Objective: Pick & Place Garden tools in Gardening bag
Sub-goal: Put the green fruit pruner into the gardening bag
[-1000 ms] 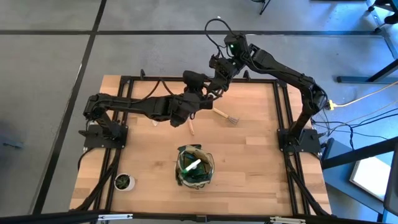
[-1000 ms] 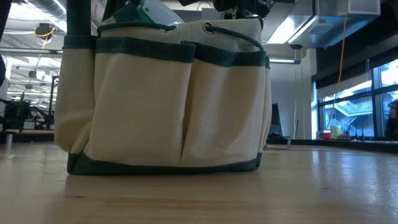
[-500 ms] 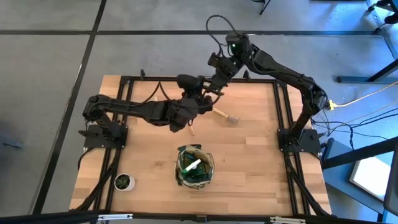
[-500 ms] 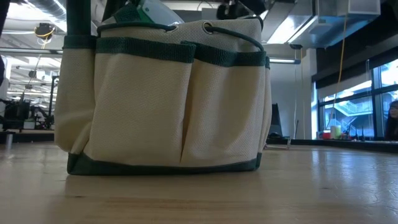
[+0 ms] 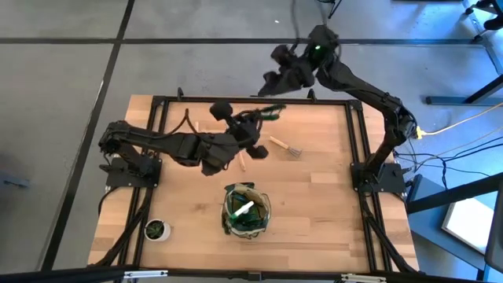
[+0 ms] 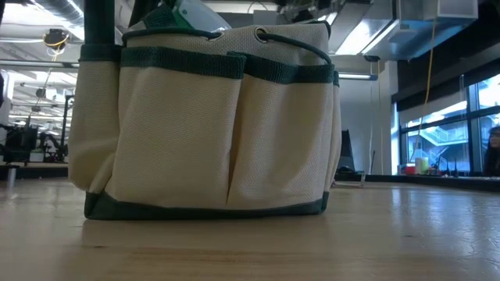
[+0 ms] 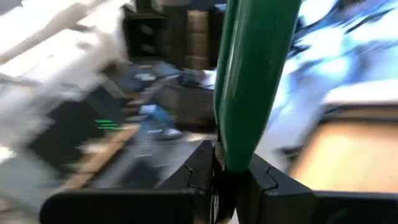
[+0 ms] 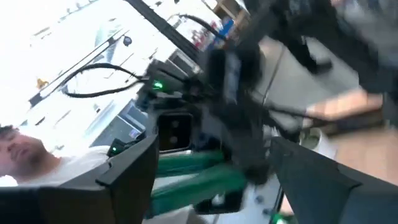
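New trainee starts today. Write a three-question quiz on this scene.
1. True or false: the fork lies inside the bag.
2. Fill in: the plant stands on the ___ arm's side of the table.
3. What does the left gripper clamp? A. a green handle B. the fork C. the plant

Key: 1 false, it lies on the table; 2 left; 3 A.
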